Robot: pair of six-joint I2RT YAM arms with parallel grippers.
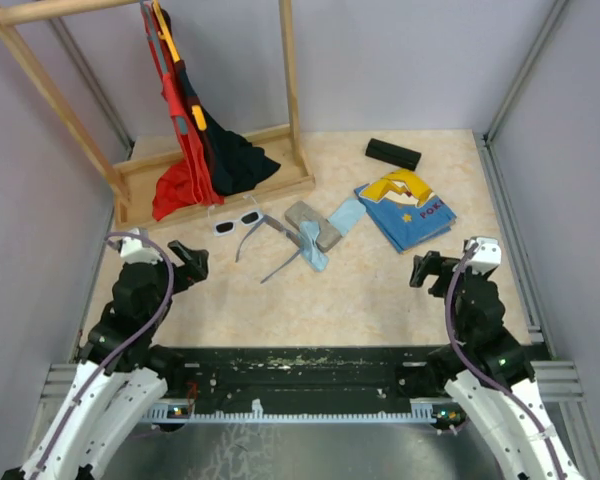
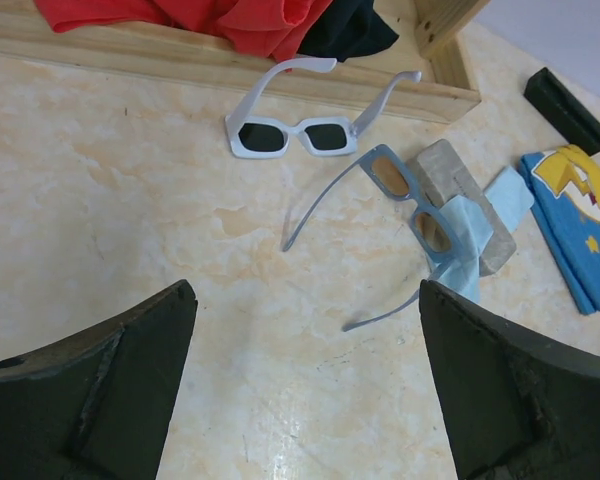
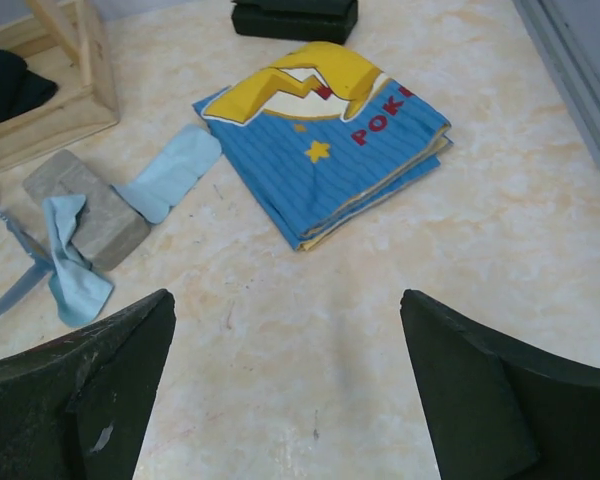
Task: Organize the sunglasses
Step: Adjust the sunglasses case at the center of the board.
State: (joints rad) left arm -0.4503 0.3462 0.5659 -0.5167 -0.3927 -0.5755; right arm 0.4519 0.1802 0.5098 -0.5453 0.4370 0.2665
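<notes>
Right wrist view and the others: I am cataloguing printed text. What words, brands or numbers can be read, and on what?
"POK" in red on the folded blue garment; the rest is cut off at its edge.
No lettering shows on the white sunglasses or the black case.

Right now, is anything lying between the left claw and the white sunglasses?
Mostly bare table. One long temple of the blue-grey sunglasses stretches in front of the white sunglasses, roughly between them and the open left gripper.
</notes>
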